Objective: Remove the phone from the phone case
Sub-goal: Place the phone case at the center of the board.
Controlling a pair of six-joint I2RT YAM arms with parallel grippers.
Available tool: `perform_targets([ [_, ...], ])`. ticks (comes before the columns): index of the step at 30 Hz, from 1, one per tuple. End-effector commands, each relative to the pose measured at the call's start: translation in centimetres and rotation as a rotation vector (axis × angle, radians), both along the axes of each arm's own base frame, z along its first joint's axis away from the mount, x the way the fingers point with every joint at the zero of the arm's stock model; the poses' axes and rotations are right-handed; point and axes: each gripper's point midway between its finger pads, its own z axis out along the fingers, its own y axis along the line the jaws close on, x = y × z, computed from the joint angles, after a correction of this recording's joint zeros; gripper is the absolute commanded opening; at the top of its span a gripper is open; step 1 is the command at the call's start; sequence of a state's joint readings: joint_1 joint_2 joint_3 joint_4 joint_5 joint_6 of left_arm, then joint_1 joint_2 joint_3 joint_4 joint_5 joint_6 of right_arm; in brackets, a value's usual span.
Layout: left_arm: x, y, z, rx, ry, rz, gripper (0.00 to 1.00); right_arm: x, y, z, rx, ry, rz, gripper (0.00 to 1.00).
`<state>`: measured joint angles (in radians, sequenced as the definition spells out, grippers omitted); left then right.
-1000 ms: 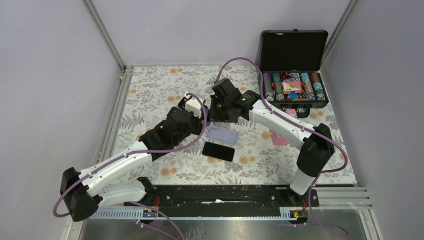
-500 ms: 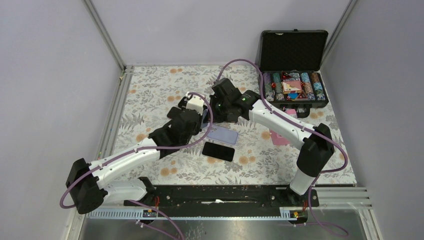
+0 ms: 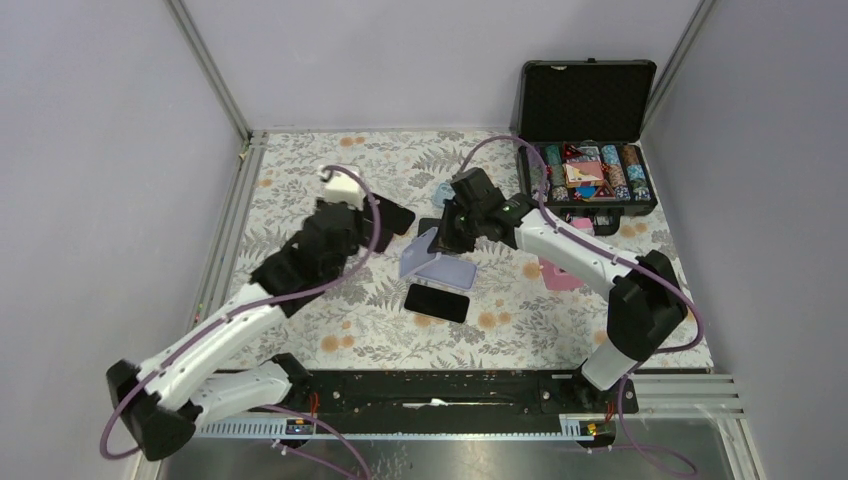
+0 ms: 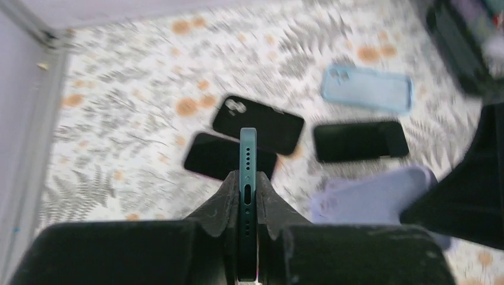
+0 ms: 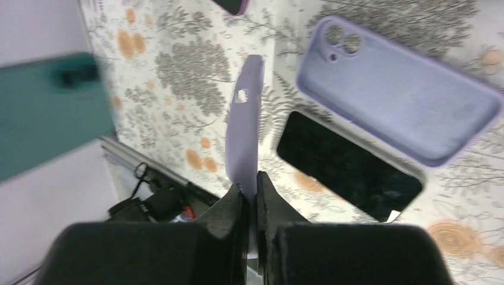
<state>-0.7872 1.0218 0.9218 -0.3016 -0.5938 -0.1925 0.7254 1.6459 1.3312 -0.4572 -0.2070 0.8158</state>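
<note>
My left gripper (image 4: 248, 178) is shut on a dark teal phone (image 4: 248, 155), seen edge-on with its port end towards the camera. From above, the phone (image 3: 396, 214) hangs over the mat, left of the right arm. My right gripper (image 5: 249, 190) is shut on the wall of a lilac phone case (image 5: 245, 127), which is lifted and empty. In the top view that case (image 3: 416, 252) tilts below the right gripper (image 3: 446, 236). The phone and the case are apart. The phone also shows as a blurred teal slab (image 5: 53, 113) in the right wrist view.
A second lilac case (image 5: 398, 89) and a black phone (image 5: 350, 166) lie flat on the floral mat. More black phones (image 4: 258, 123) (image 4: 361, 141) and a blue case (image 4: 367, 88) lie further back. An open case of poker chips (image 3: 585, 140) stands at the back right, with a pink item (image 3: 558, 275) nearby.
The left gripper has shut on the phone and drawn it left, out of the lilac case. The right gripper has shifted slightly right and still holds the case.
</note>
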Motion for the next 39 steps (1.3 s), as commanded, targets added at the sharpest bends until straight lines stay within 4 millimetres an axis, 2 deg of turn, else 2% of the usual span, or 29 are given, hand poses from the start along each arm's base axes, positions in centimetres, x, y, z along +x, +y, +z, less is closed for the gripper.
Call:
perform_targets([
  [1,-0.2,5.5,10.4,-0.076,-0.241,0.131,0.00,0.6,0.5,1.4,0.089,-0.081,0.018,0.00],
  [4,-0.9,8.4,12.3,-0.043,-0.302,0.203,0.00,1.4,2.5,0.4,0.142,-0.060,0.007,0.00],
  [8,-1.7,10.5,12.8,-0.016,-0.318,0.249,0.00,2.7,7.1,0.8,0.228,-0.086,-0.001,0.00],
  [13,-2.6,11.4,11.9,-0.009,-0.291,0.257,0.00,4.3,13.3,-0.9,0.293,-0.080,-0.071,0.03],
  [15,-2.9,11.7,11.4,0.005,-0.279,0.262,0.00,4.5,15.2,-3.0,0.264,-0.056,-0.092,0.07],
  [18,-3.5,12.1,10.7,-0.047,-0.257,0.286,0.00,4.1,17.3,-5.1,0.209,-0.063,-0.089,0.09],
  [19,-3.7,11.9,10.4,-0.086,-0.246,0.280,0.00,4.1,18.0,-5.1,0.188,-0.092,-0.068,0.10],
  [21,-3.8,11.0,9.5,-0.105,-0.210,0.238,0.00,4.1,17.7,-6.8,0.096,-0.130,-0.057,0.18],
  [24,-4.2,11.3,7.9,-0.096,-0.165,0.255,0.00,3.5,17.6,-8.2,0.074,-0.138,-0.035,0.39],
  [26,-4.4,11.5,7.1,-0.080,-0.151,0.253,0.00,2.4,17.7,-8.4,0.068,-0.105,0.021,0.42],
  [28,-4.6,11.7,6.6,-0.060,-0.145,0.247,0.00,1.1,17.0,-8.0,0.027,-0.084,0.111,0.51],
  [30,-4.7,11.7,5.9,-0.045,-0.138,0.240,0.00,0.1,15.7,-7.1,-0.017,-0.108,0.187,0.64],
  [33,-4.6,11.2,5.1,-0.031,-0.129,0.215,0.00,-1.0,13.0,-6.3,-0.089,-0.135,0.265,0.78],
  [36,-4.2,10.8,4.2,-0.001,-0.124,0.189,0.00,-1.5,10.9,-5.6,-0.114,-0.143,0.300,0.84],
  [39,-3.7,10.2,2.6,0.075,-0.100,0.140,0.00,-1.1,8.6,-3.9,-0.090,-0.169,0.272,0.84],
])
